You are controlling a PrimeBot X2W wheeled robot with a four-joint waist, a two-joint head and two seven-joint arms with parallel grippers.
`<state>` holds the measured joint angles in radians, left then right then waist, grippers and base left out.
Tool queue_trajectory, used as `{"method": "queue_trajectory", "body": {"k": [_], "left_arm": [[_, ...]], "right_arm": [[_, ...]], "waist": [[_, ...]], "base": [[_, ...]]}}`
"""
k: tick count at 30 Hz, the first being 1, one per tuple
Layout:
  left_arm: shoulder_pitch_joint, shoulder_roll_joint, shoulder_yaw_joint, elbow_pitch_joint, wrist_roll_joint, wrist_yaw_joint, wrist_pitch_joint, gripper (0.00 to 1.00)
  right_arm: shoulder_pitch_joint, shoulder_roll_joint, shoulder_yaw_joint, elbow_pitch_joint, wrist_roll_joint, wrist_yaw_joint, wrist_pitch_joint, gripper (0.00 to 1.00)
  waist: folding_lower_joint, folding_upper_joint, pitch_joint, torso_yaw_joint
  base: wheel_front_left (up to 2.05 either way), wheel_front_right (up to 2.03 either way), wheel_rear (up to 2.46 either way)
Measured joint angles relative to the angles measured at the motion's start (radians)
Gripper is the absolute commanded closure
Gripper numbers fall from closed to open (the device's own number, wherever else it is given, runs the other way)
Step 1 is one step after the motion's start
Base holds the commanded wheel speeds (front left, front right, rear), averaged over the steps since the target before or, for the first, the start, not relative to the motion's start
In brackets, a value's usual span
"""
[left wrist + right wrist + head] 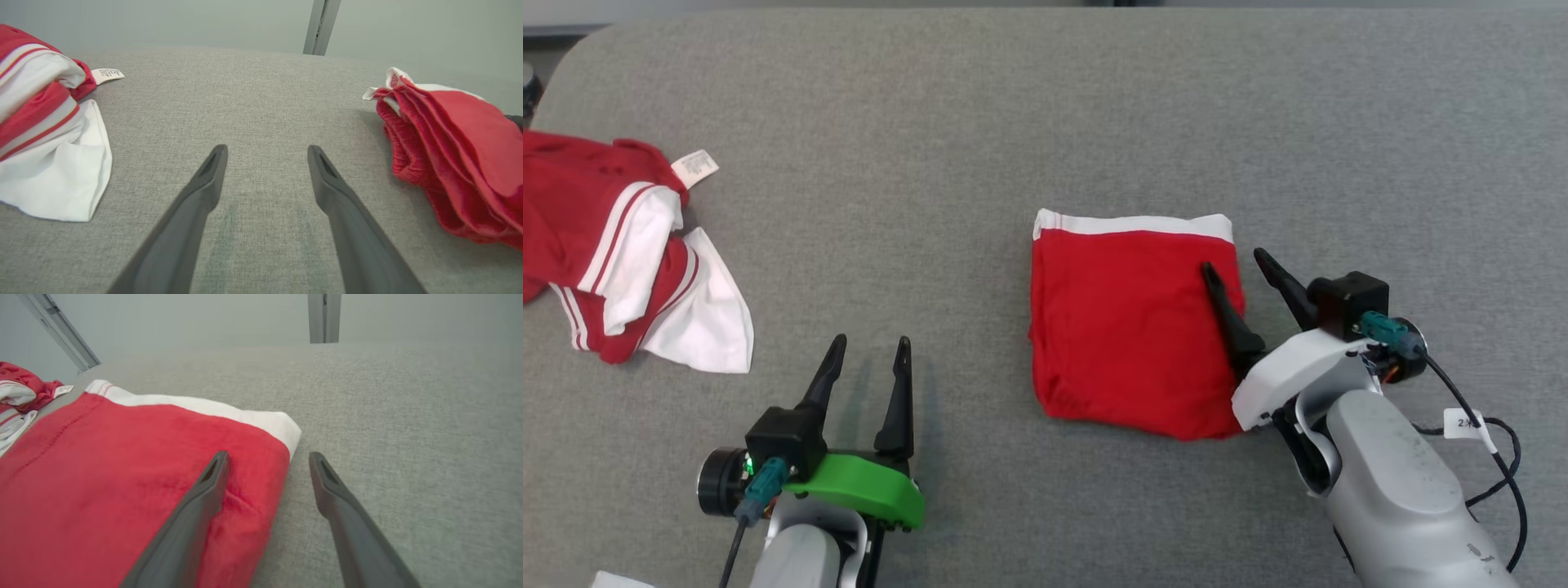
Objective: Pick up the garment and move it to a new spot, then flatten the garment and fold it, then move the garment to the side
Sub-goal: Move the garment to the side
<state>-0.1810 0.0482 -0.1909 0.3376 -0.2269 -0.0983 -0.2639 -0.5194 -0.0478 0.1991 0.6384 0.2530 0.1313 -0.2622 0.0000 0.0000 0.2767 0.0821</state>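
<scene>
Garment (pixel 1131 327) folded flat, on grey table (pixel 980 122)

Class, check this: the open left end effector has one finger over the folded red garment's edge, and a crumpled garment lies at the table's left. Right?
One slip: it is the right end effector, open, whose finger is over the edge of the folded garment, as the head view shows. The crumpled garment lies at the left of the table.

Grey table (pixel 1013 106), perhaps; folded garment (pixel 1131 327), crumpled clothes (pixel 613 253)
</scene>
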Motion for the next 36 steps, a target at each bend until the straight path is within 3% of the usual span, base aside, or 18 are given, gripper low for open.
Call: {"method": "queue_trajectory", "body": {"k": [2,3,4,5,6,11,17,36], "left_arm": [[-0.007,0.0,-0.004,0.0,-0.002,-0.004,0.0,0.0],[-0.008,0.0,-0.006,0.0,-0.003,-0.005,0.0,0.0],[-0.008,0.0,-0.007,0.001,-0.003,-0.006,0.0,0.0],[-0.008,0.0,-0.008,0.001,-0.004,-0.007,0.0,0.0],[-0.008,0.0,-0.008,-0.001,-0.005,-0.007,0.0,0.0],[-0.004,0.0,-0.009,-0.007,0.017,-0.012,0.0,0.0],[0.005,0.0,-0.01,-0.035,0.059,-0.021,0.0,0.0],[0.014,0.001,-0.193,-0.057,0.088,-0.03,0.0,0.0]], "right_arm": [[-0.008,0.0,0.0,0.066,0.006,0.0,-0.001,0.01],[-0.008,-0.001,-0.001,0.094,0.011,0.0,-0.002,0.24],[-0.012,-0.001,-0.002,0.11,0.018,0.0,-0.007,0.53],[-0.019,-0.001,0.003,0.116,0.022,0.0,-0.01,0.58],[-0.025,-0.003,0.008,0.118,0.029,0.0,-0.011,1.0],[-0.022,0.0,0.002,0.091,0.047,0.0,-0.01,1.0],[0.019,0.002,-0.015,0.043,0.063,0.001,-0.005,1.0],[0.136,-0.004,-0.014,0.0,0.094,0.0,-0.002,1.0]], "waist": [[0.0,0.0,0.022,0.017],[0.0,0.0,0.03,0.025],[0.0,0.0,0.038,0.032],[0.0,0.0,0.044,0.037],[0.0,0.0,0.051,0.041],[0.0,0.0,0.059,0.025],[0.0,0.0,0.055,-0.044],[0.0,0.0,-0.005,-0.481]], "base": [[0.0,0.0,0.0],[0.0,0.0,0.0],[0.0,0.0,0.0],[0.0,0.0,0.0],[0.0,0.0,0.0],[0.0,0.0,0.0],[0.0,0.0,0.0],[0.0,0.0,0.0]]}}
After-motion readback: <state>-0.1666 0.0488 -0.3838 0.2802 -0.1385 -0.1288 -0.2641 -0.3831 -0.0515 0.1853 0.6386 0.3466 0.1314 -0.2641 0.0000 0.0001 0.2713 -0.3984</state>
